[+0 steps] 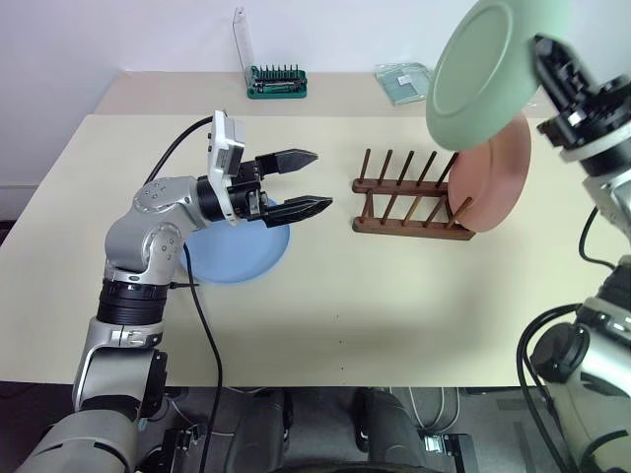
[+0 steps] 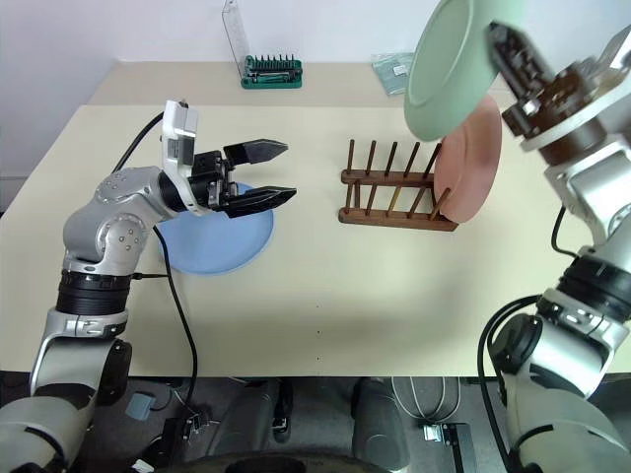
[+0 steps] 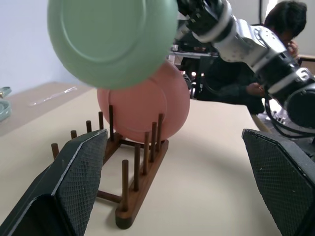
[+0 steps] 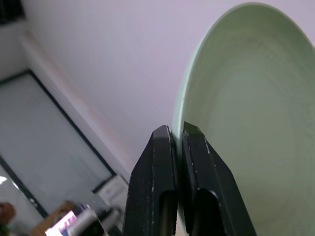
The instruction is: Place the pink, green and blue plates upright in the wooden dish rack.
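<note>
At the upper right of the frame the right tool [image 1: 545, 61] is pinching the green plate [image 1: 488, 69] by its rim above the rack [image 1: 409, 205], beside the standing pink plate [image 1: 498, 177]; it should be lowering it edge-first between free pegs, while the left tool [image 1: 314, 181] is hanging open over the blue plate [image 1: 237, 251].

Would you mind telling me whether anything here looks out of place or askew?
Nothing looks damaged or spilled. The pink plate stands upright at the wooden dish rack's end, the green plate is held aloft in the right pincer, and the blue plate lies flat on the table.
</note>
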